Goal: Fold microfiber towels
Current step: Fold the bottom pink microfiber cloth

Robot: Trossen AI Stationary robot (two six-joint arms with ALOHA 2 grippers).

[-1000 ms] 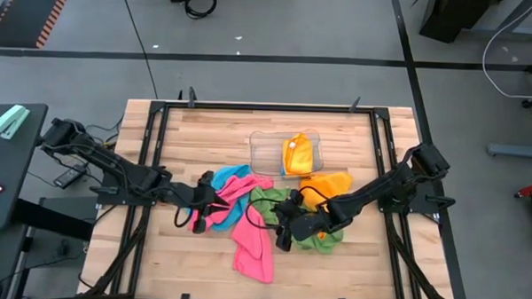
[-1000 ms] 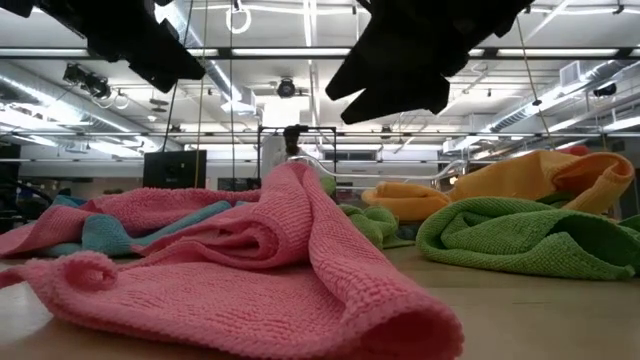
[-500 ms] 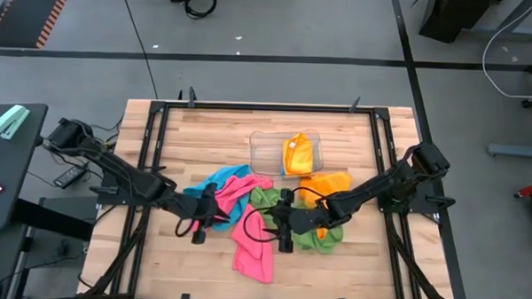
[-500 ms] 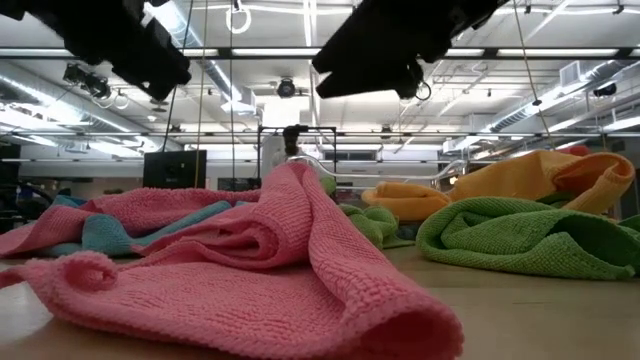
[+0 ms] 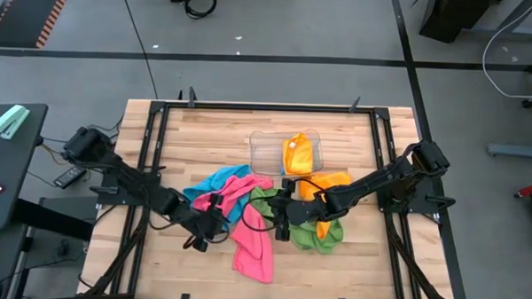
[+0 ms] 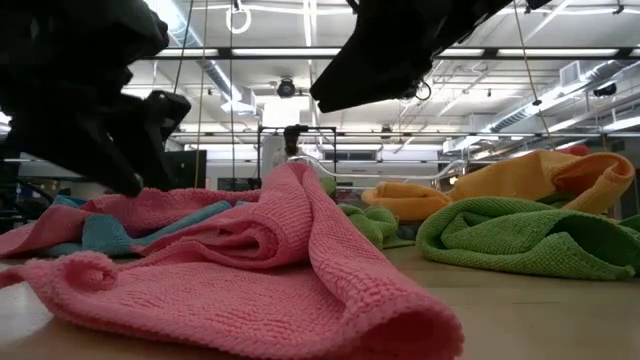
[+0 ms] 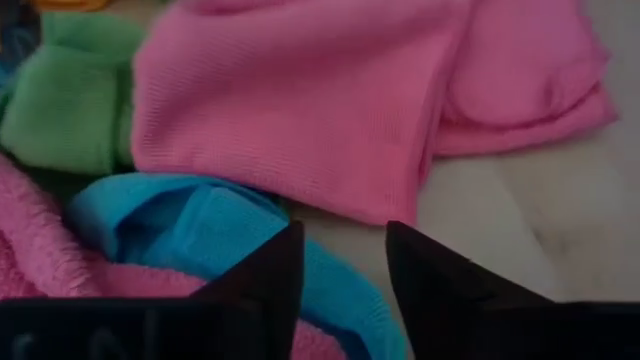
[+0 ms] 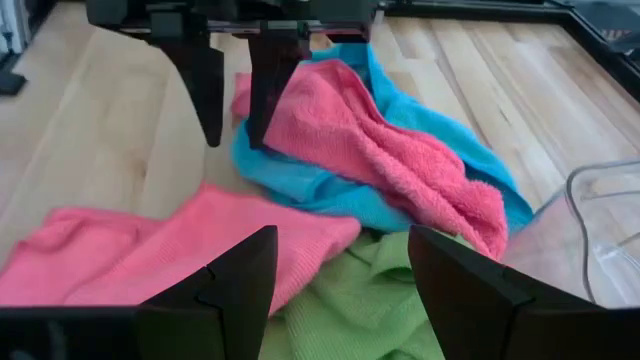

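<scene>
**A:** Where do your grippers stand?

**B:** Your left gripper [image 5: 212, 227] hangs low over the near-left edge of the towel heap, its two fingers [image 8: 210, 95] parted with a gap between them and nothing in it. They point down just beside the blue towel [image 5: 219, 181], beside the pink towel [image 5: 232, 194] bunched on top of it. Your right gripper [image 5: 279, 223] sits over the middle of the heap, above the green towel [image 5: 314, 233], fingers spread wide and empty.

**A:** And the towels themselves?

**B:** You have all but one of them loose and unfolded on the wooden table [image 5: 205, 130]. A second pink towel [image 5: 254, 248] trails toward the near edge, touching the green one. An orange towel [image 5: 329, 184] lies crumpled behind the green one, near the right arm. Another orange towel [image 5: 297, 153], neatly folded, rests inside the clear plastic tray [image 5: 266, 149] toward the far side.

**A:** Anything from table height?

**B:** You see the near pink towel's rolled edge filling the foreground, with the green one to its right.
</scene>
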